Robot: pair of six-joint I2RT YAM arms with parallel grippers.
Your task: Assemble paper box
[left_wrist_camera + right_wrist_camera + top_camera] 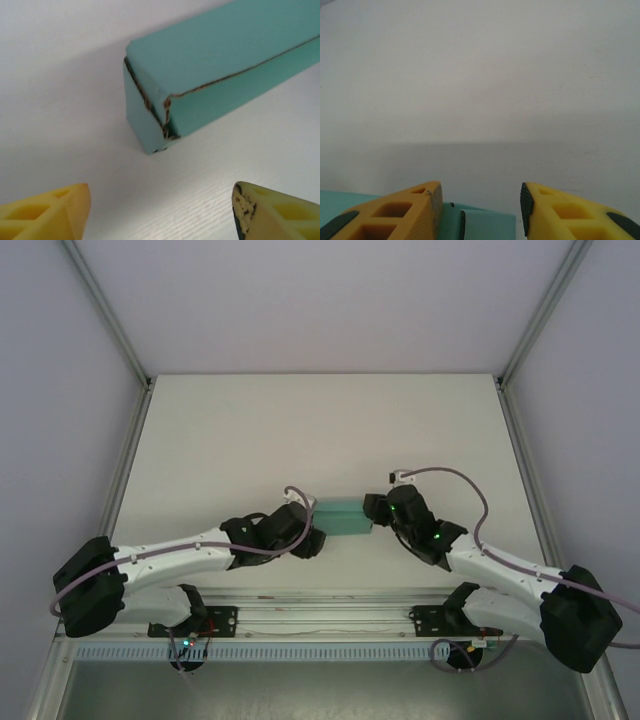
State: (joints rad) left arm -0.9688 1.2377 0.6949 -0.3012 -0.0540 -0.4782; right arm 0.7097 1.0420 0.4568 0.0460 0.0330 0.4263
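Your left gripper point(161, 197) gapes wide, box point(210, 60) just ahead; your right gripper point(481, 195), also wide, hangs over its end.

A white table point(300, 430) fills the middle of the overhead view, matt and bare toward its far edge. Behind it stands a pale back wall point(320, 300), with pale side panels at the left point(50, 440) and right point(600, 440). Two silver metal struts, left point(105, 310) and right point(545, 310), slant down to the table's far corners. Along the near edge runs a metal rail point(320, 615), just below it a slotted white strip point(300, 651), then a grey-green surface point(320, 690). Up close, the tabletop shows a faint grain
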